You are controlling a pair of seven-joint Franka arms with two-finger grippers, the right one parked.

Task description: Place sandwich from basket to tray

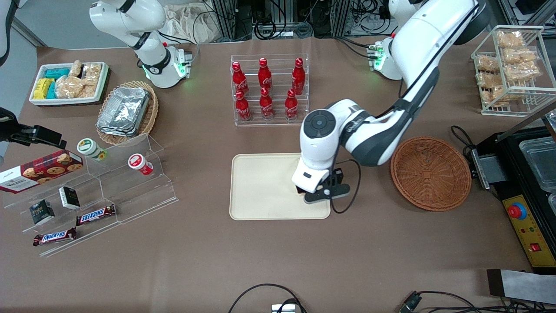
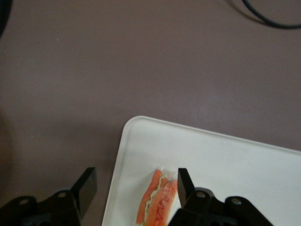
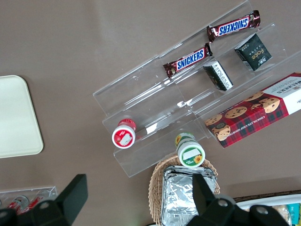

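"SNICKERS" on two chocolate bars (image 3: pixel 190 60); "WALKERS" on the cookie box (image 3: pixel 256 110).

Six red cola bottles (image 1: pixel 265 89) in a clear acrylic rack, two brown Snickers bars (image 1: pixel 95 214), two small dark boxes (image 1: pixel 69 198), two round wicker baskets (image 1: pixel 430 173), one cream rectangular tray (image 1: pixel 265 187), one gripper (image 1: pixel 313 193) over the tray.

- Front view: set high, looking steeply down on the whole brown surface (image 1: pixel 278 261) toward both arm bases; the working arm's end shows near the picture's middle; wide and distant.
- Left wrist view: close, looking down past the tool (image 2: pixel 133 188), its fingers spread, onto one corner of the cream tray (image 2: pixel 235 160); the front view shows the same tray (image 1: pixel 260 187).
- Right wrist view: higher up, facing down on the clear stepped stand (image 3: pixel 188 108); shared with the front view (image 1: pixel 143 191).
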